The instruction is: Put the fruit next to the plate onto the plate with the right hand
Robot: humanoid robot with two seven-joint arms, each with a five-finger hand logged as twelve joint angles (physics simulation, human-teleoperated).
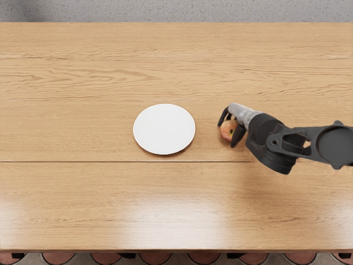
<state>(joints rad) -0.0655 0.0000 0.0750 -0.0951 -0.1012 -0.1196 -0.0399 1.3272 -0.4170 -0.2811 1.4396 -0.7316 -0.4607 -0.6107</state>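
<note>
Starting from the left: the plate point(164, 129) sits about mid-table point(83, 72), bare white, nothing on it. Just off its rim at 3 o'clock is the fruit point(227, 131), a small reddish-yellow thing, close to the plate but not touching it. I can't tell if it's on the wood or a hair above it.

Your right hand point(238, 123) is on the fruit, coming in from 3 o'clock with the arm running off the right edge. The fingers point(223, 117) are curled round it, one dark finger over the 12 o'clock side and another hooked under at 5 o'clock, so it looks to me like a closed grasp rather than a hover. The fruit's roundish, so there's no long axis to line up.

What matters for your next move is that the plate is dead at 9 o'clock from the fingers. I'd guess it's a small lift, then a straight slide toward 9 and a set-down near the middle. Watch the near rim so you don't clip it going over. The left arm isn't in the shot.
</note>
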